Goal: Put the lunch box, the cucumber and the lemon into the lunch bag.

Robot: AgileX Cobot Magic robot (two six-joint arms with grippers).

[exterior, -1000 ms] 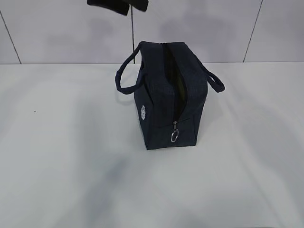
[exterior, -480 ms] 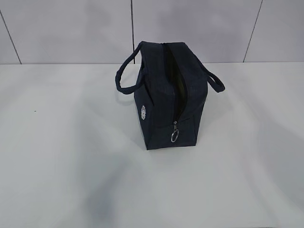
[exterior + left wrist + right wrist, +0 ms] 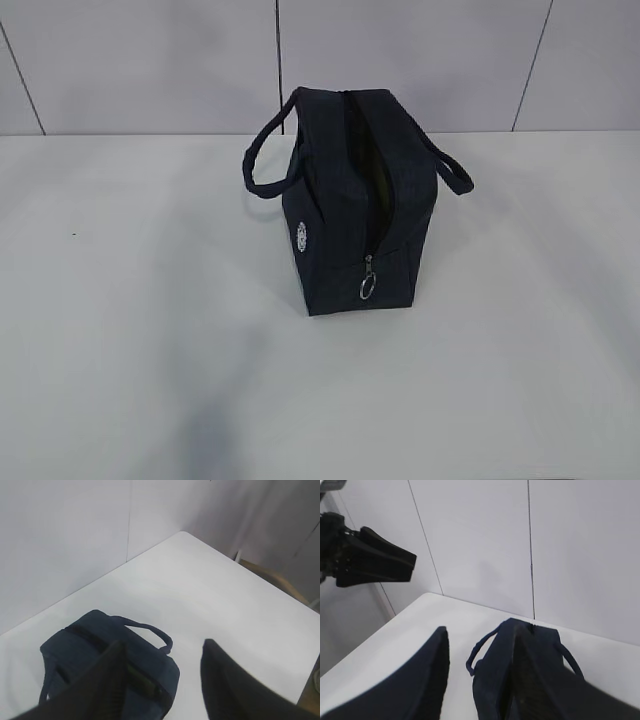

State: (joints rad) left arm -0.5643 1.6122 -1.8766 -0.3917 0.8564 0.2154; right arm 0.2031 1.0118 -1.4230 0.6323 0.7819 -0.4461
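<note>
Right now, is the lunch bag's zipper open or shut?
Open. The lunch bag stands upright with a dark gap along its top; the ring pull hangs at the near end.

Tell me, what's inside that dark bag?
The lunch bag is unzipped; only a dark gap with an olive-green sliver shows. The rest of the interior is hidden by its fabric.

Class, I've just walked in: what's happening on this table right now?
A navy lunch bag stands alone on the white table, its zipper open along the top. Neither arm is handling it: the left gripper and right gripper hang above it with jaws open and empty. No lunch box, cucumber or lemon lies outside the bag.
</note>
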